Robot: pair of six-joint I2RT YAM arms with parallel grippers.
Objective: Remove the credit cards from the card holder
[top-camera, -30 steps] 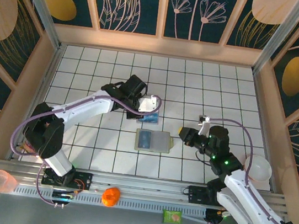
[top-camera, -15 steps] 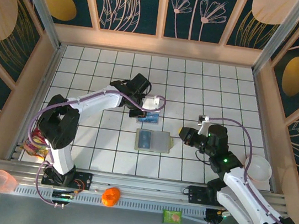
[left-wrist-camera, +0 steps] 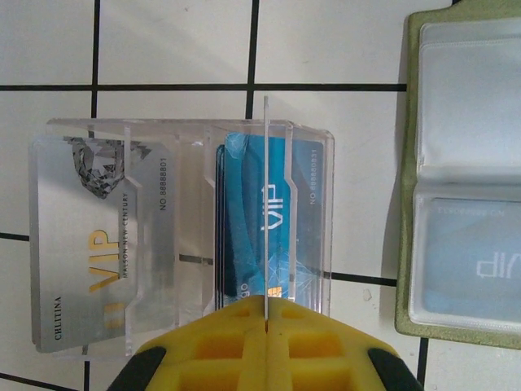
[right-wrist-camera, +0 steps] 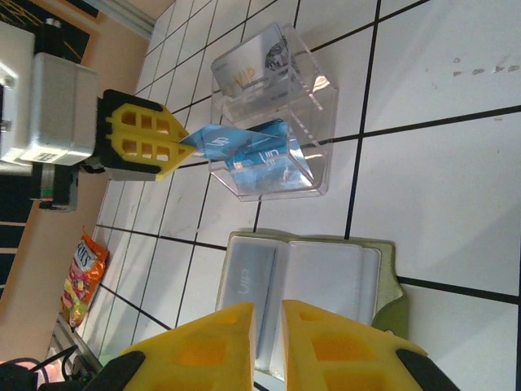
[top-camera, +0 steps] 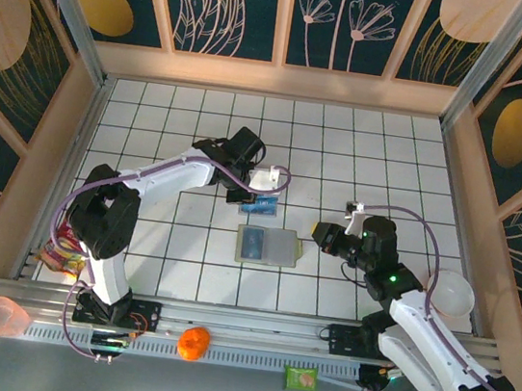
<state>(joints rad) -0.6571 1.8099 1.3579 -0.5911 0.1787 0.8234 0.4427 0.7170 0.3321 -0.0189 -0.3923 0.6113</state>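
Now the left fingers (right-wrist-camera: pixel 140 145) are pinching a blue card (right-wrist-camera: pixel 213 140) at the clear box (right-wrist-camera: pixel 308 83). Beside it the card holder (right-wrist-camera: pixel 326 281) is lying open, right fingers (right-wrist-camera: pixel 203 346) hovering narrowly parted nearby.

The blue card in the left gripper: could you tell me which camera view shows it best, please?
The right wrist view: the blue card shows its printed face, pinched by the left gripper at the clear box. The left wrist view sees it edge-on, a thin line. The top external view makes it tiny.
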